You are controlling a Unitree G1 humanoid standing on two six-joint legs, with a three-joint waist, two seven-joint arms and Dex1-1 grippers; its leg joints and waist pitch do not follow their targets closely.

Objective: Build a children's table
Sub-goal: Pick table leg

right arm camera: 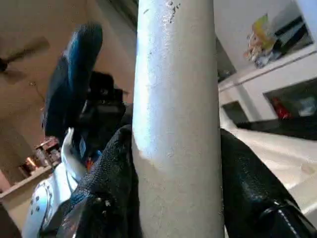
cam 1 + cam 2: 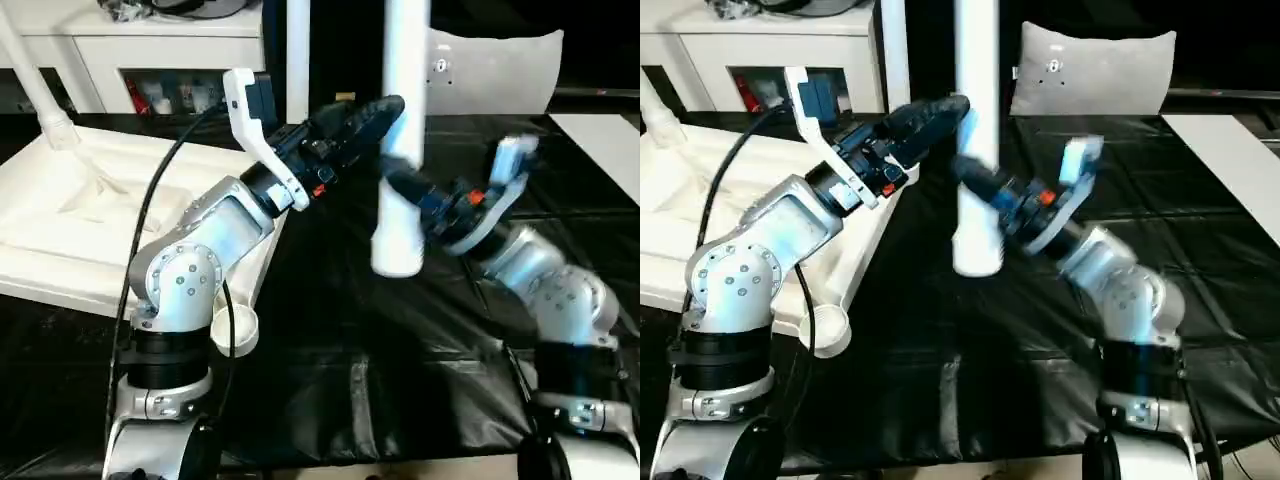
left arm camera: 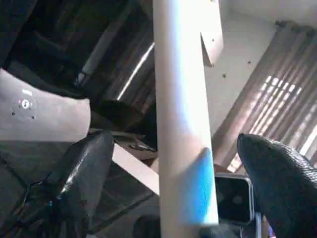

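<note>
Gripping one upright leg (image 2: pixel 402 150) — right gripper (image 1: pixel 173 173); left gripper (image 3: pixel 173 163) spread wide.

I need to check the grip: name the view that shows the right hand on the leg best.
Right wrist view: both fingers press the leg close up. Left eye view shows the right hand small, beside it.

Long round tapered white plastic leg (image 2: pixel 403 140): upright, mid-air at centre, wide open end down. White rectangular plastic tabletop (image 2: pixel 70 225): upside down at 9 o'clock, ribbed underside up; second leg (image 2: pixel 35 85) socketed at far corner, leaning.
</note>
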